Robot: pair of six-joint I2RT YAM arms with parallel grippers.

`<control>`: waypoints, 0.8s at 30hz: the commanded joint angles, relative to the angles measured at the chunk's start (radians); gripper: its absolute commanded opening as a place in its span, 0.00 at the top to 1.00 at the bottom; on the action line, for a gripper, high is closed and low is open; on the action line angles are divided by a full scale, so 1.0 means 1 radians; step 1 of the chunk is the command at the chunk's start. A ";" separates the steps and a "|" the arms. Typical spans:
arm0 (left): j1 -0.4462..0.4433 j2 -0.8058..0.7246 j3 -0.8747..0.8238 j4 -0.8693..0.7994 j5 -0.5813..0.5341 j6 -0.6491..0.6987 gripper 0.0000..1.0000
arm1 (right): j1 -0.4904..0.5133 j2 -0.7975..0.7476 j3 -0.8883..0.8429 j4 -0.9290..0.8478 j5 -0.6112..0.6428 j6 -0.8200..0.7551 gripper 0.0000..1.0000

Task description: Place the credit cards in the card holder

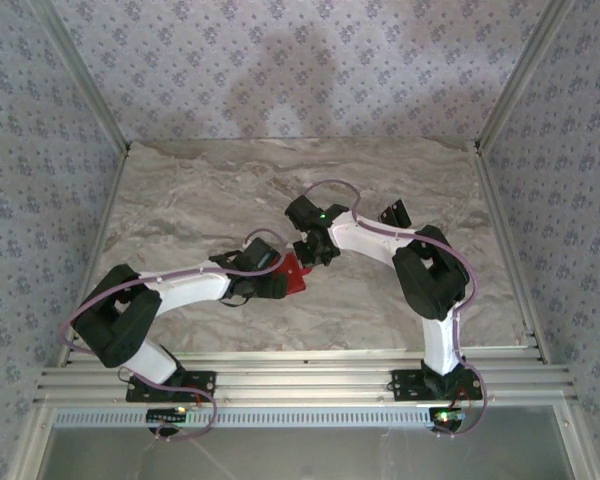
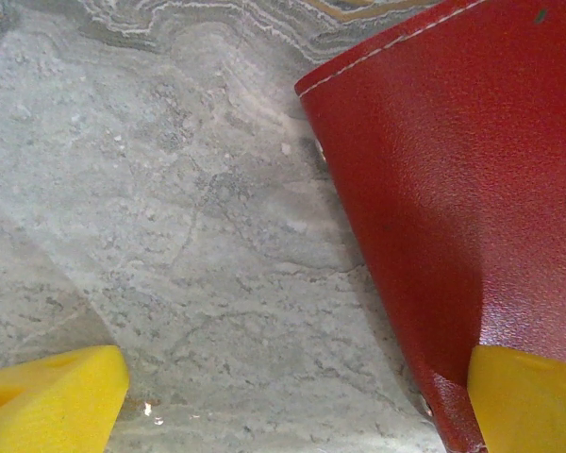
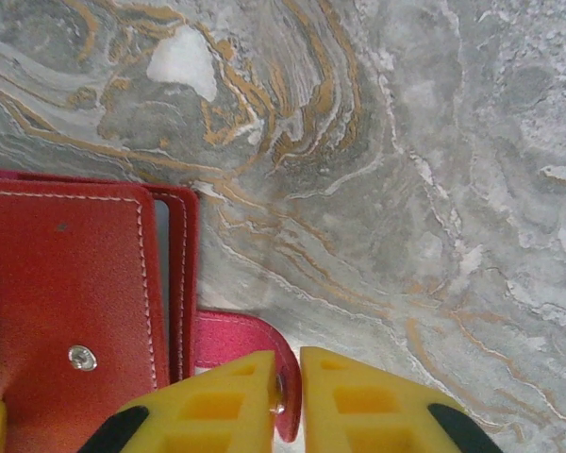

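Frankly, the card holder (image 1: 296, 275) is what worries me: it lies on the marbled table (image 1: 210, 190) about midway between the two arms, folded over, with a grey sliver of its inside (image 3: 160, 247) showing between the red layers in the right wrist view. At its edge the red tab (image 3: 241, 340) sticks out. There the right gripper (image 3: 298, 401) has its yellow fingers drawn almost together with only a hairline gap between them, apparently over the tab's rim and not yet closed on it. That would be a thin bite. I judge that if I pull to open the flap, the tab could slip free, or the whole holder could drag across the smooth stone instead of unfolding. On the holder's other side the left gripper (image 2: 292, 411) stands wide apart and grips nothing. One pad (image 2: 528, 401) sits at the holder's near corner, though I cannot tell whether it presses down, and the other pad (image 2: 52, 396) is over bare table well away from the holder. If that corner is not truly pinned, the holder may pivot around it under the right arm's pull.
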 commanded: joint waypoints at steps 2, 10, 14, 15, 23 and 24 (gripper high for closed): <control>0.011 0.034 -0.048 -0.108 -0.075 0.006 0.06 | -0.003 -0.040 -0.018 -0.008 -0.010 0.000 0.89; 0.011 0.035 -0.050 -0.108 -0.075 0.006 0.06 | -0.003 -0.076 -0.032 -0.005 -0.014 0.004 0.85; 0.011 0.034 -0.050 -0.108 -0.075 0.006 0.06 | -0.005 -0.075 -0.031 -0.006 -0.019 0.003 0.88; 0.011 0.034 -0.050 -0.108 -0.076 0.006 0.06 | -0.005 -0.073 -0.031 -0.004 -0.023 0.003 0.91; 0.011 0.035 -0.047 -0.108 -0.076 0.008 0.07 | -0.006 -0.059 -0.036 0.005 -0.032 0.004 0.81; 0.011 0.034 -0.047 -0.108 -0.076 0.008 0.07 | -0.006 -0.056 -0.036 0.004 -0.033 0.005 0.81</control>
